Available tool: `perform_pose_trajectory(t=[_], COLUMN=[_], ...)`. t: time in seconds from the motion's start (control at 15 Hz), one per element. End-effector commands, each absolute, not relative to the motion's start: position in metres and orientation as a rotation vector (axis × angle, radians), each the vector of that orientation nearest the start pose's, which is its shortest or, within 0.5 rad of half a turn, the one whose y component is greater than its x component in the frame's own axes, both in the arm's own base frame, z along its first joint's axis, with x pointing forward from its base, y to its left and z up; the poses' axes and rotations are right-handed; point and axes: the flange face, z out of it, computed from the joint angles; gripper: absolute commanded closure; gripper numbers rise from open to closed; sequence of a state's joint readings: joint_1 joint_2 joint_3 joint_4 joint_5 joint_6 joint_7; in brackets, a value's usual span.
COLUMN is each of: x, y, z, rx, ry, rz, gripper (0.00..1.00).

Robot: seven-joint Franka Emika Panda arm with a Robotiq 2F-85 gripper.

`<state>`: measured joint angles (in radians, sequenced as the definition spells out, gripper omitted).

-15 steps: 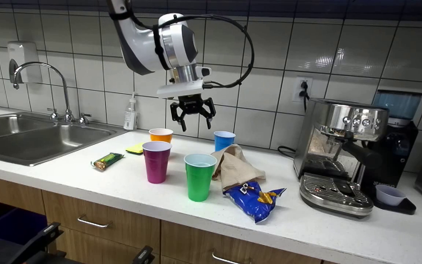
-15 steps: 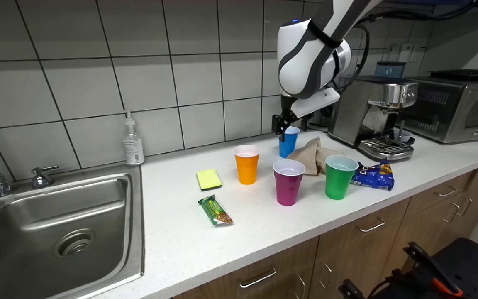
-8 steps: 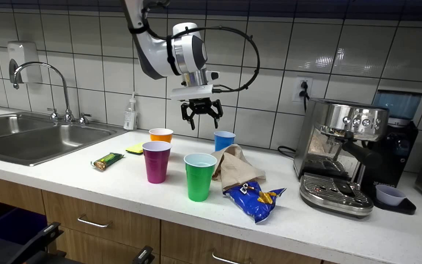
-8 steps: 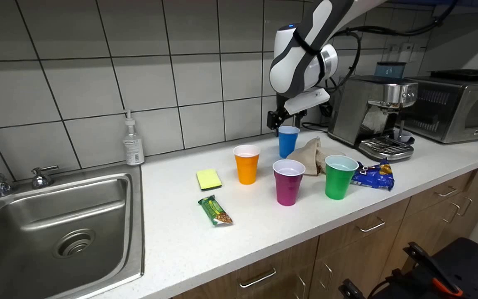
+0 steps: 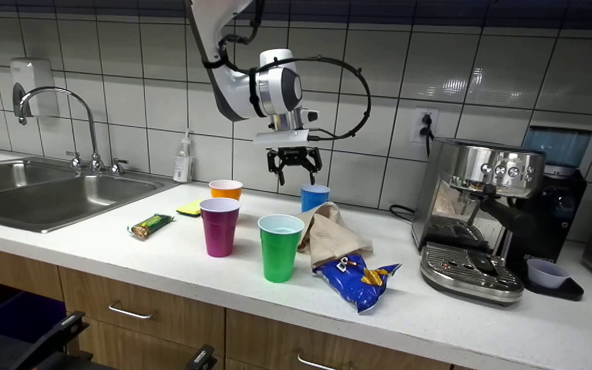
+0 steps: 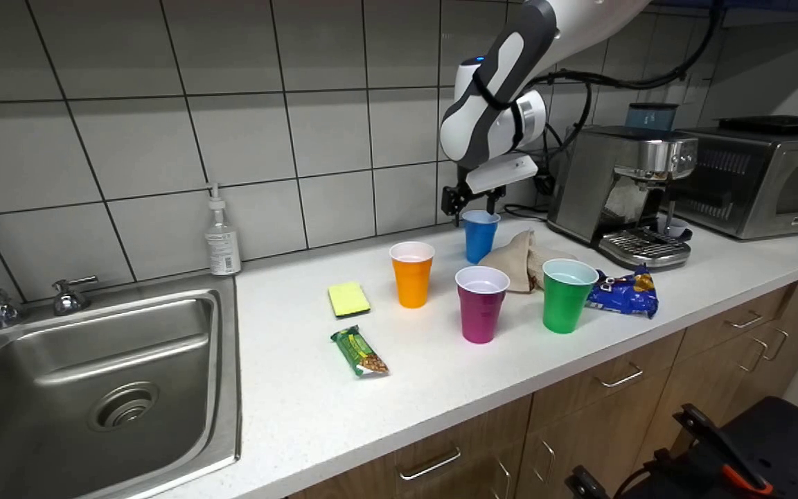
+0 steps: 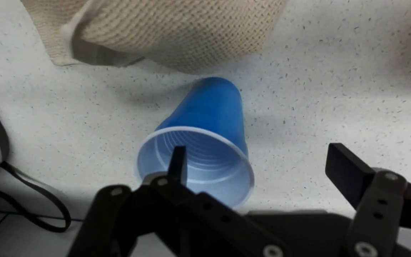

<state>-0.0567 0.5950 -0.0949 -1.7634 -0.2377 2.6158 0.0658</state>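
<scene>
My gripper (image 5: pixel 297 180) is open and empty, pointing down just above the blue cup's rim height. It shows in an exterior view (image 6: pixel 474 209) and in the wrist view (image 7: pixel 261 165). The upright blue cup (image 5: pixel 315 199) is nearest, near the tiled wall; it shows also in the wrist view (image 7: pixel 214 103). There, one finger overlaps the cup's mouth and the other is off to its right over bare counter. I cannot tell whether the finger touches the cup. A beige cloth (image 5: pixel 329 236) lies crumpled beside the cup, also in the wrist view (image 7: pixel 177 32).
Orange (image 6: pixel 412 277), purple (image 6: pixel 481 308) and green (image 6: pixel 565 301) cups stand on the counter. A blue chip bag (image 5: pixel 357 282), green snack bar (image 6: pixel 359 352), yellow sponge (image 6: pixel 348 299), soap bottle (image 6: pixel 222 242), sink (image 6: pixel 226 388) and coffee machine (image 5: pixel 473 226) surround them. A cable (image 7: pixel 45 185) lies near the wall.
In an exterior view the gripper has moved right, toward the blue cup; in an exterior view it has moved slightly left. The jaws stay open. A dark shape has appeared at a left edge.
</scene>
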Motion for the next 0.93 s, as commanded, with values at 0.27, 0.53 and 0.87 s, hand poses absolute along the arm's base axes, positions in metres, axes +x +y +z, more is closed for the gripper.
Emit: perform_pose_trajectory(t=[0.27,0.53,0.87], x=[0.723,0.733,0.741], y=[-0.108,-0.110,-0.115], z=[0.238,0.228,0.222], rx=[-3.293,-3.273,-3.268], ry=[0.074,0.108,0.124], rz=[-0.352,-0.318,-0.287], gripper=[0.00,0.25,0.58])
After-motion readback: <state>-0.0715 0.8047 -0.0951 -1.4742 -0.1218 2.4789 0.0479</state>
